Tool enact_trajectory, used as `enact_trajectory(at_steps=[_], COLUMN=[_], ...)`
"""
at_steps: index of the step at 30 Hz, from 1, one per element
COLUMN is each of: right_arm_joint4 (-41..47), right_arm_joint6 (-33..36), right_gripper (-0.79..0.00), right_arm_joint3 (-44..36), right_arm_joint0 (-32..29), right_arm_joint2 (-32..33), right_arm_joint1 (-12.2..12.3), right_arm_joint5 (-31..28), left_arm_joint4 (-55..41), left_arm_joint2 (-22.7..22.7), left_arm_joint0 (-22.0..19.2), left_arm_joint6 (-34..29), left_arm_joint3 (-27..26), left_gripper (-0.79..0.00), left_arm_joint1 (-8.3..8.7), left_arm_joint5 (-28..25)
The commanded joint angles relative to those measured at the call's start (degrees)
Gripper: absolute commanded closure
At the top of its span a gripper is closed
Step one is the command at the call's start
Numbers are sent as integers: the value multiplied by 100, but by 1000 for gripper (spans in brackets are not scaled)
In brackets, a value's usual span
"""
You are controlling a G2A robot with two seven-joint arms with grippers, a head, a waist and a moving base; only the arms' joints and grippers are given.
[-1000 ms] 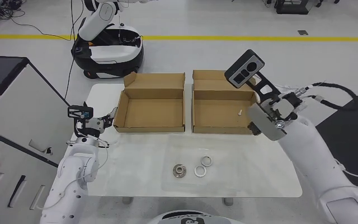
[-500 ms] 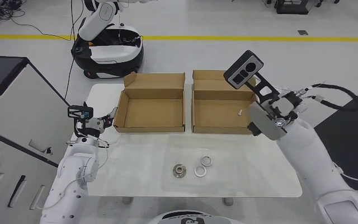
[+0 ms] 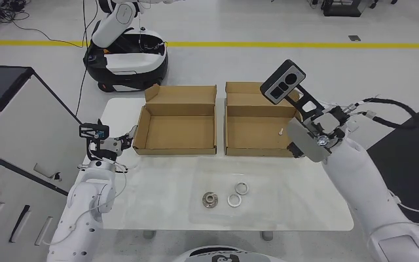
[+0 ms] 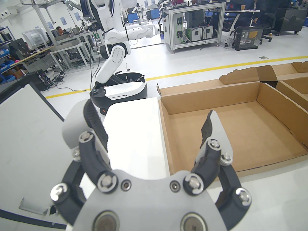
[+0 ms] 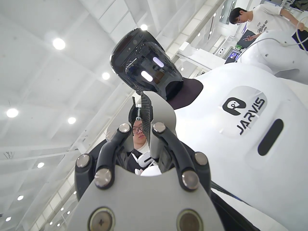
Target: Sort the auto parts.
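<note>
Nudged R arm slightly toward right box [image 3: 252,134] vs 1 s ago. Pinching small threaded part [image 5: 137,112] in R gripper [image 5: 138,100], nearly shut, pointing up. L gripper [image 4: 149,106] wide by left box [image 3: 177,131]. Rec: flip wrist down over box, release low, no drop.

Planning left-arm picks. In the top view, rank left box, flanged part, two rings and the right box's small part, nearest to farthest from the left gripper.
From the left gripper:
1. Left box, right beside it.
2. Flanged part, front of table.
3. Front ring and back ring: too close to call.
4. Small part, inside the right box.
</note>
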Motion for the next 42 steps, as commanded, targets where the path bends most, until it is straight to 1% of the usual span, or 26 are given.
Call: enact_trajectory(at_steps=[1,2,4,7,12,16,18,20,21,22,23,25,26,28,30,33,36,39,42], right_arm_joint4=[0,-22,-316,-823,-1601,-2519,-3190,-3700,-4211,-4419,-4396,-5109,-5339,-6116,-6700,-7852,-8756,-9139,-9494], right_arm_joint6=[0,-56,-430,-662,-852,-1060,-1155,-1178,-1199,-1091,-962,-875,-799,-766,-632,-556,-452,-419,-440], right_gripper=[0,0,0,0,0,0,0,0,0,0,0,0,0,0,0,0,0,0,0], right_arm_joint3=[0,-2,-17,50,148,205,204,243,202,259,399,535,651,881,1178,1648,2150,2661,3123], right_arm_joint0=[0,-9,-97,-279,-761,-1029,-964,-779,-628,-485,-303,118,329,804,1286,2002,2648,3163,3549], right_arm_joint2=[0,3,85,431,1359,2149,2457,2626,2653,2632,2612,2435,2290,1914,1459,617,-237,-959,-1595], right_arm_joint1=[0,0,15,86,265,428,516,586,636,666,679,744,768,834,873,888,811,650,469], right_arm_joint5=[0,0,44,242,778,1361,1698,2002,2153,2282,2350,2494,2512,2478,2344,2268,2164,2111,2054], left_arm_joint4=[0,0,0,0,0,0,0,0,0,0,0,0,0,0,0,0,0,0,0], left_arm_joint2=[0,0,0,0,0,0,0,0,0,0,0,0,0,0,0,0,0,0,0], left_arm_joint0=[0,0,0,0,0,0,0,0,0,0,0,0,0,0,0,0,0,0,0], left_arm_joint6=[0,0,0,0,0,0,0,0,0,0,0,0,0,0,0,0,0,0,0], left_arm_joint3=[0,0,0,0,0,0,0,0,0,0,0,0,0,0,0,0,0,0,0], left_gripper=[-785,-785,-785,-785,-785,-785,-785,-785,-785,-785,-785,-785,-785,-785,-785,-785,-785,-785,-785], left_arm_joint1=[0,0,0,0,0,0,0,0,0,0,0,0,0,0,0,0,0,0,0], left_arm_joint5=[0,0,0,0,0,0,0,0,0,0,0,0,0,0,0,0,0,0,0])
